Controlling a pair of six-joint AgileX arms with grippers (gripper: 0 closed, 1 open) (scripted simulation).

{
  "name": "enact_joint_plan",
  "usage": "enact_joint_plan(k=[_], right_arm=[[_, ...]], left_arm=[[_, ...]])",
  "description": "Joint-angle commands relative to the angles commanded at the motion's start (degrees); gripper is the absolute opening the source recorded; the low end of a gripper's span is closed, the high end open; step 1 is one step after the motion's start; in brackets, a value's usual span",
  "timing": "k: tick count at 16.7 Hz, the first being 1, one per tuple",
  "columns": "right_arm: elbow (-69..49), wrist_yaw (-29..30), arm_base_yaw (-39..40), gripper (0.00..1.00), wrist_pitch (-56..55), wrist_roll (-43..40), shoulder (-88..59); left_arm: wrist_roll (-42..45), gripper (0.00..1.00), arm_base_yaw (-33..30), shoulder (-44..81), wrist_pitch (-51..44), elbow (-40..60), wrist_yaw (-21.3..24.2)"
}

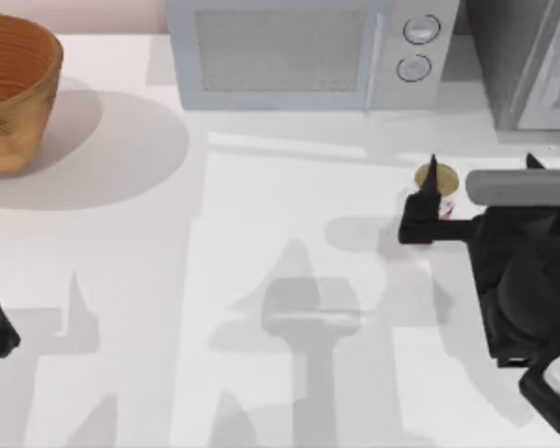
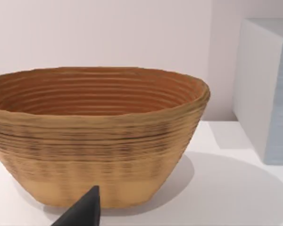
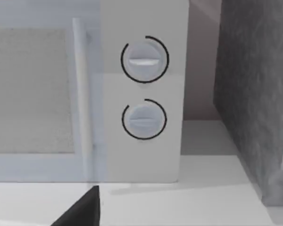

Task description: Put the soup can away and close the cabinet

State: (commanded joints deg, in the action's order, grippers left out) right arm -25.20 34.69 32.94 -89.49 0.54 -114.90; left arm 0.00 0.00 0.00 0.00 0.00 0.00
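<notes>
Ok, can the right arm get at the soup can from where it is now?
Probably yes: the right gripper already sits over the soup can in front of the microwave, with nothing between them. Whether it grips it, I cannot tell.

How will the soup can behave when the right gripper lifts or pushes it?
The soup can looks rigid, so it probably will not deform. It stands upright on the table; a push near its top may tip it, and then it could roll. The right gripper is at it.
</notes>
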Motion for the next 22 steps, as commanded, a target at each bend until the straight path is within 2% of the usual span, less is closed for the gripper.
enact_joint_plan(k=[5,9,13,14,22], right_arm=[[-4.43,5.96,5.61,1.0,-15.56,0.0,-19.85],[-6.04,8.07,7.58,1.0,-21.13,-0.02,-27.03],[-6.12,8.17,7.67,1.0,-21.39,-0.02,-27.37],[-12.51,7.04,10.59,1.0,-15.08,1.79,-30.53],[-14.31,7.18,6.51,1.0,-14.7,-0.04,-28.8]], left_arm=[[0.0,1.0,0.0,0.0,0.0,0.0,0.0],[0.0,1.0,0.0,0.0,0.0,0.0,0.0],[0.0,1.0,0.0,0.0,0.0,0.0,0.0],[0.0,1.0,0.0,0.0,0.0,0.0,0.0],[0.0,1.0,0.0,0.0,0.0,0.0,0.0]])
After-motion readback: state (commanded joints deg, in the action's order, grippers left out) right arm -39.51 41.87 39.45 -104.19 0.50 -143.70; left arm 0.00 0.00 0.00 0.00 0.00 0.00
